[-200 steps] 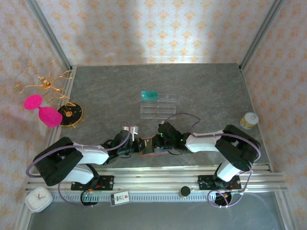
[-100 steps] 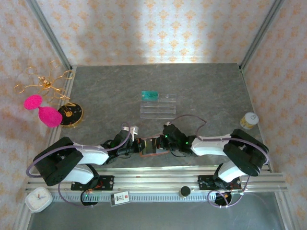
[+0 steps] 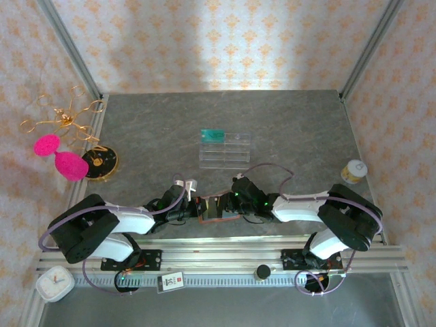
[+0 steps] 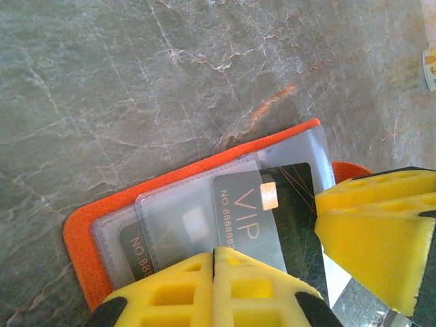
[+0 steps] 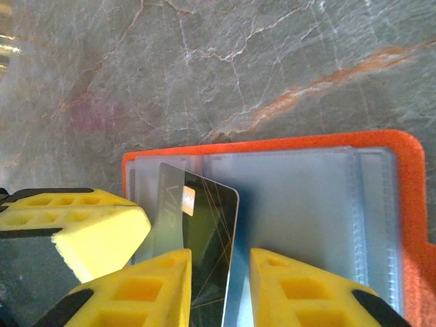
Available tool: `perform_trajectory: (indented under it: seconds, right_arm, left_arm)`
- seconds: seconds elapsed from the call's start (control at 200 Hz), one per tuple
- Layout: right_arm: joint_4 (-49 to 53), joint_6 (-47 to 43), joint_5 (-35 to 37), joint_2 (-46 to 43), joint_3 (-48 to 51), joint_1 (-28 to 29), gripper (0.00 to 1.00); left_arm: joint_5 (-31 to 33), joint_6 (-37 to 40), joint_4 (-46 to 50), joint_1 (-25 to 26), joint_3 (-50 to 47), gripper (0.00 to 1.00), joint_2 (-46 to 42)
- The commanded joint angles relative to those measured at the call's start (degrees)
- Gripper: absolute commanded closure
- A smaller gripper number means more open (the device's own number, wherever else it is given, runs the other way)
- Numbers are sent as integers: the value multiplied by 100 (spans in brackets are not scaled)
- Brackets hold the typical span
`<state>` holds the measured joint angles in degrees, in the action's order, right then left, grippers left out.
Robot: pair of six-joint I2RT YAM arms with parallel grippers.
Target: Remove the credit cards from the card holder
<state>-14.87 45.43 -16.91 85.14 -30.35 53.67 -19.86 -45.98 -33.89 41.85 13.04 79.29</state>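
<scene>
The orange card holder [image 3: 212, 218] [image 4: 88, 231] [image 5: 272, 141] lies open near the table's front edge, clear sleeves up. A black VIP credit card [image 4: 293, 204] [image 5: 208, 225] sticks partway out of a sleeve. My right gripper [image 5: 219, 272] [image 3: 230, 206] is open, the card's free end between its jaws and close to the left finger. My left gripper [image 4: 214, 255] [image 3: 197, 212] is shut, its tips resting on the holder's clear sleeves. Another dark card [image 4: 133, 248] sits inside a sleeve. A teal card [image 3: 212, 135] stands in the clear rack.
The clear acrylic rack [image 3: 225, 148] stands mid-table. A small yellow-lidded jar [image 3: 354, 170] is at the right edge. A black-gold disc [image 3: 100, 161], pink pieces [image 3: 58, 157] and gold wire [image 3: 61, 116] sit at the left. The metal rail [image 3: 218, 255] runs along the front.
The right gripper's jaws have parted after being shut. The right arm shifted slightly to the right. The left arm has stayed put.
</scene>
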Motion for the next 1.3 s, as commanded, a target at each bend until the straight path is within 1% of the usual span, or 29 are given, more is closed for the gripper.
perform_trajectory:
  seconds: [0.0,0.105,0.18,0.245,0.375,0.516,0.641,0.711,0.816,0.961,1.031,1.096,1.121,1.186,1.226,1.296]
  right_arm:
    - [-238,1,-152,170,29,0,73]
    - [-304,-31,-214,263,-9,8,75]
    - [-251,-39,-150,280,-20,12,83]
    - [-43,-43,61,198,-15,3,90]
    - [394,-74,567,-294,150,-43,98]
    - [701,-209,854,-866,341,-118,100]
    - [727,-497,868,-1391,425,-146,100]
    - [846,-788,863,-1642,326,-154,100]
    - [1285,-1352,980,-1943,-114,-187,100]
    - [1632,-2340,1004,-1973,-738,-258,100]
    - [1780,-2960,1149,-1858,-1044,-282,100]
    - [1897,-3519,1367,-1772,-1369,-316,100]
    - [1909,-3706,1433,-1612,-1496,-345,100]
    - [1953,-4245,1465,-1437,-1856,-439,100]
    - [1913,-4588,1418,-1354,-2043,-470,100]
    - [1881,-5253,1549,-1170,-2359,-533,100]
  left_arm:
    - [-133,150,132,-38,48,100,190]
    - [-157,200,162,-1,101,100,269]
    - [-151,212,203,16,129,100,289]
    - [-138,212,243,17,123,100,244]
    - [-96,245,302,17,91,100,122]
    - [-159,247,275,15,113,100,157]
    - [-214,265,317,17,190,100,149]
    - [-263,265,339,12,252,100,117]
    - [-308,217,448,12,371,100,-80]
    - [-187,176,748,12,561,74,-669]
    - [-92,226,1007,17,658,65,-939]
    - [-20,279,1212,8,723,60,-1111]
    - [11,290,1303,1,747,59,-1161]
    - [17,287,1401,-11,755,55,-1251]
    - [16,267,1435,-10,744,54,-1285]
    - [-15,234,1455,-29,710,52,-1301]
